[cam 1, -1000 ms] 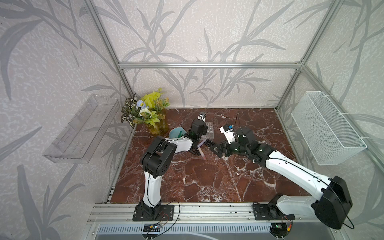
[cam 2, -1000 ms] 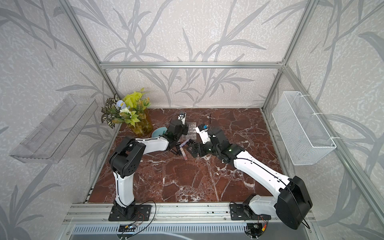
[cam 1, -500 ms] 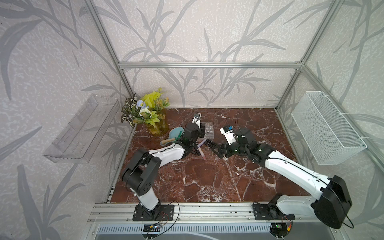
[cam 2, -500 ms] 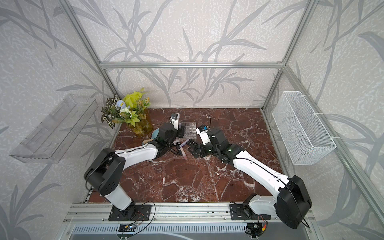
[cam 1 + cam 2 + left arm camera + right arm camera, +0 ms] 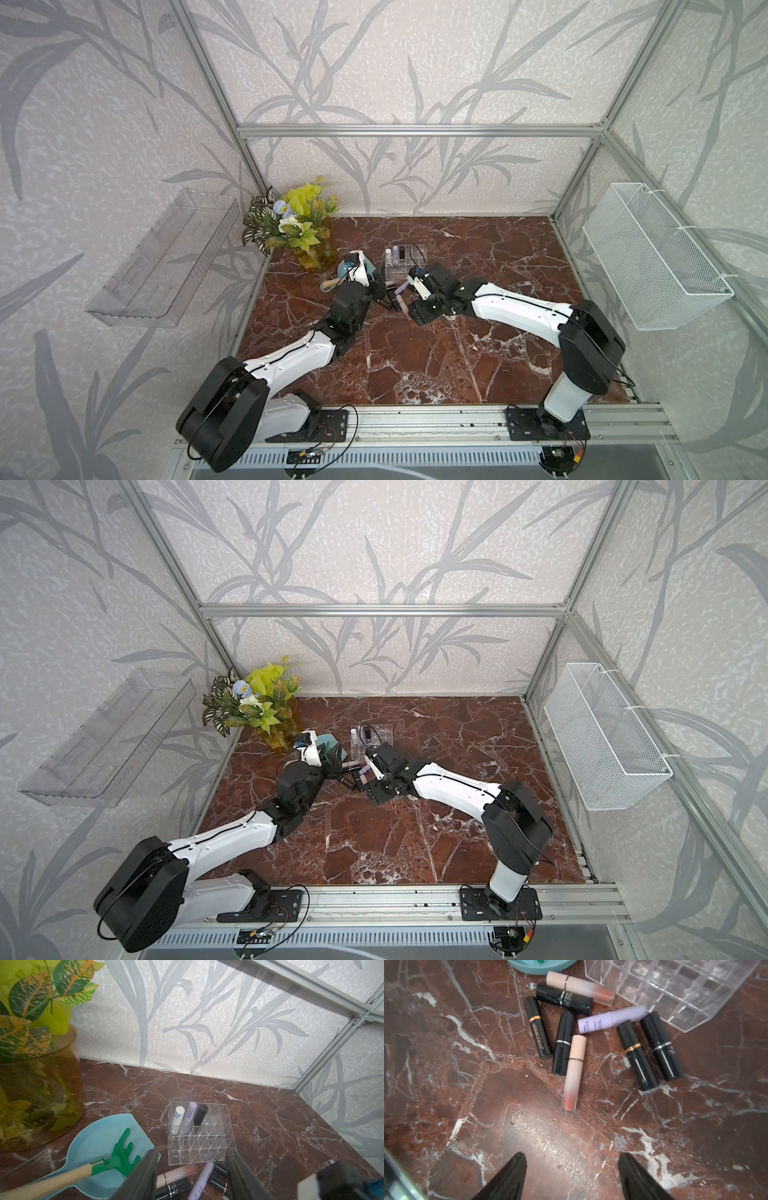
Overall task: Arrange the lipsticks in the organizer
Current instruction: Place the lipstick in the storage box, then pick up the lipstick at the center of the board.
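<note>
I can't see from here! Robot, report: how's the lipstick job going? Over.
Left claw and right claw open, empty. Three lipsticks upright in organizer; eight loose lipsticks on table. Blue scoop beside pile, not blocking.

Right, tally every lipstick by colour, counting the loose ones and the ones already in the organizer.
black lipsticks: 6
lilac lipsticks: 2
pale pink lipsticks: 2
white lipstick: 1
Total: 11

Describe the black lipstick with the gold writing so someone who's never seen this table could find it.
Find the clear organizer on the red marble table; loose lipsticks lie heaped beside it. The black lipstick lies at the heap's edge farthest from the organizer. It alone reads LESSXCOCO in gold letters along its side.
</note>
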You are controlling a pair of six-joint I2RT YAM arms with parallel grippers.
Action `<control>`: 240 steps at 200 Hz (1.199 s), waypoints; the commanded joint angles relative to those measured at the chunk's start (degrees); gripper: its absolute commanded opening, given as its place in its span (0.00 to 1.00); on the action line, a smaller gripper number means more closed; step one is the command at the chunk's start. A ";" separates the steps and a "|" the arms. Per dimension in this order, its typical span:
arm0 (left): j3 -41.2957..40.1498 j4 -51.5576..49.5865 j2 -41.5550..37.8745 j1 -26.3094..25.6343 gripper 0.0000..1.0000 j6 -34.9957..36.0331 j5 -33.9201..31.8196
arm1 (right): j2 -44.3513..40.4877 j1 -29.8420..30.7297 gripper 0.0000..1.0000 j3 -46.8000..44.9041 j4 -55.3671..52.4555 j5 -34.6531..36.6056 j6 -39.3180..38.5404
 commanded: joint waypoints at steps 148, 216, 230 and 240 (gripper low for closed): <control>-1.79 2.37 -1.35 4.38 0.53 -4.23 1.76 | 17.78 1.10 0.52 10.75 -2.09 3.40 -1.09; -1.42 2.39 -0.56 4.48 0.52 -4.45 2.49 | 19.68 0.31 0.43 11.94 -2.88 3.11 -0.71; -1.42 2.40 -0.40 4.51 0.52 -4.46 2.56 | 19.86 0.30 0.40 12.06 -2.99 3.17 -0.57; -1.38 2.43 -0.31 4.46 0.52 -4.45 2.66 | 19.99 0.22 0.36 12.22 -3.08 3.27 -0.62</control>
